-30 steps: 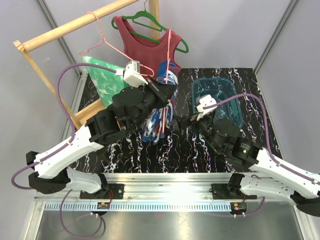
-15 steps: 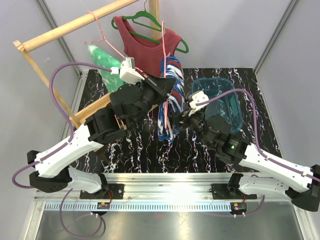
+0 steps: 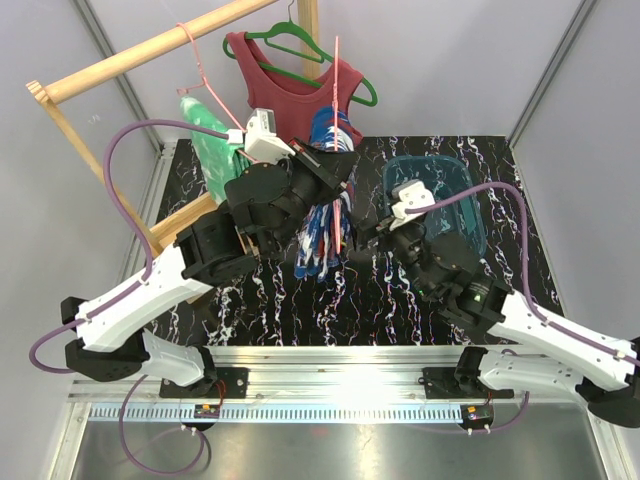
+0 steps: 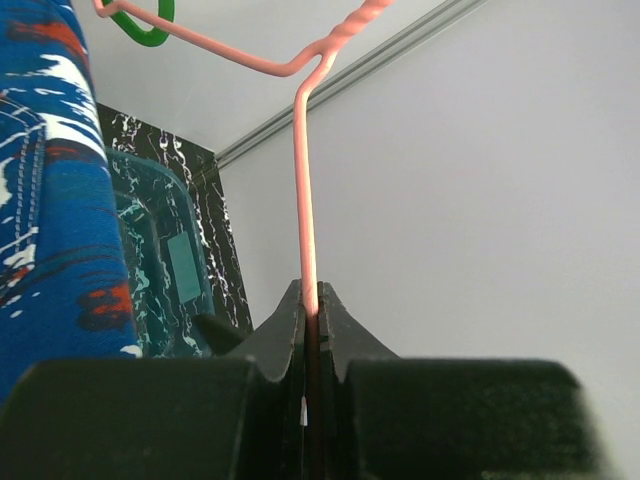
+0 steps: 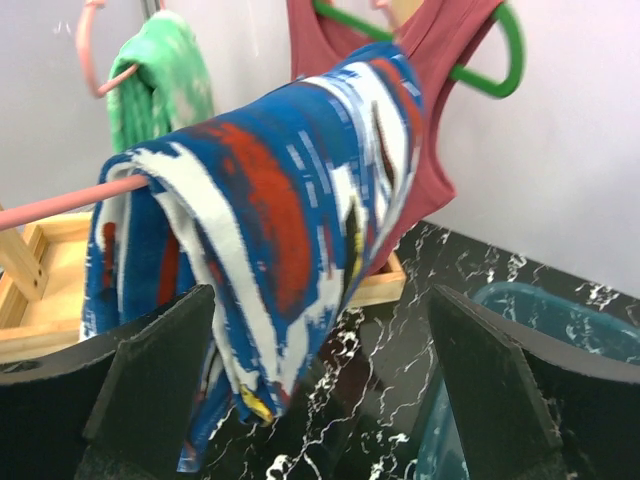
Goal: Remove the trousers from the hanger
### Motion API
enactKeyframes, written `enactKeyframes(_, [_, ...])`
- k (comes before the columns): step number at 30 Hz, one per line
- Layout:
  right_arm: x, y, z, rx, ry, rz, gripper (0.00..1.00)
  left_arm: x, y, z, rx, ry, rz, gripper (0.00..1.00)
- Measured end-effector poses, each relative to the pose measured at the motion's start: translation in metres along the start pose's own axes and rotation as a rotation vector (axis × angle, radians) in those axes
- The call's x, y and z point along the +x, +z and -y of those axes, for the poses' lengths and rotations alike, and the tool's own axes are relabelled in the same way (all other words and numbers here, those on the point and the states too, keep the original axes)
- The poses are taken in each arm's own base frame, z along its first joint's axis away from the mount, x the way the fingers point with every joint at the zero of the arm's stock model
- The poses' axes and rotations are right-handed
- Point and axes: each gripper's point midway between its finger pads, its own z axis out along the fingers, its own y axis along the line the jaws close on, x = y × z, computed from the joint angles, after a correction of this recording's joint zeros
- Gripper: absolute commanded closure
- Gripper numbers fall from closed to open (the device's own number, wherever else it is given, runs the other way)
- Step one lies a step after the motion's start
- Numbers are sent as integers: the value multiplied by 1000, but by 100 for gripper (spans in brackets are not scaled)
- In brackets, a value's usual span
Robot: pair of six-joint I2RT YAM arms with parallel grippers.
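Starting at the left, we are seeing the wooden rack carrying the green trousers on a pink hanger, parked there and untouched, so we are judging that pair as waiting its turn. Moving right, our left claw is clamping shut on the wire of a second pink hanger, which is off the rail and standing nearly upright. We are judging that this hold is steadying the wire so the cloth can be drawn off it. The blue trousers are draping folded over that hanger's bar, hanging free above the table, with the red tank top on its green hanger behind them at the far side. Further right, our right claw is spreading its fingers wide and facing the blue cloth from just beside it. It is gripping nothing and, as far as we can tell, not touching. At the far right the teal bin is sitting near that arm, likely placed to receive the trousers. Counting, we are finding two trousers, three hangers, one top, one bin and two claws.
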Motion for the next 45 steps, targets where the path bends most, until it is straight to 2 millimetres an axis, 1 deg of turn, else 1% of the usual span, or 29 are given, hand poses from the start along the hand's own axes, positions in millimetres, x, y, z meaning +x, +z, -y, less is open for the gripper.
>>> enactKeyframes(2, [-7, -4, 5, 10, 0, 18, 5, -1, 0, 1, 1, -2, 2, 100])
enactKeyframes(4, [-9, -5, 7, 13, -9, 21, 5, -3, -1, 2, 3, -4, 4, 100])
enactKeyframes(9, [0, 7, -4, -6, -40, -20, 6, -8, -2, 8, 14, -15, 11, 100])
enactKeyframes(11, [3, 8, -7, -18, -45, -33, 6, -9, -3, 11, 18, -19, 13, 100])
enactKeyframes(15, [2, 8, -8, -23, -44, -30, 6, -10, -2, 12, 21, -24, 13, 100])
enactKeyframes(19, [1, 10, -3, 6, -75, -32, 7, -8, -2, 12, 20, -23, 11, 100])
enactKeyframes(26, [-1, 11, 13, 80, -164, -41, 8, -7, -2, 12, 13, -15, 5, 100])
enactKeyframes(33, [-9, 13, 13, 75, -187, -24, 9, -7, -2, 13, 15, -19, 5, 100])
enactKeyframes(37, [-17, 18, 7, 57, -182, 4, 14, -7, 0, 17, 18, -25, 2, 100])
enactKeyframes(38, [-19, 20, 7, 59, -184, 12, 19, -6, 0, 19, 21, -28, -1, 100])
enactKeyframes(42, [-27, 24, 7, 63, -216, 47, 27, -4, 0, 23, 27, -25, -21, 100])
enactKeyframes(45, [-34, 26, 7, 44, -267, 72, 27, -2, -2, 30, 40, -18, -52, 100])
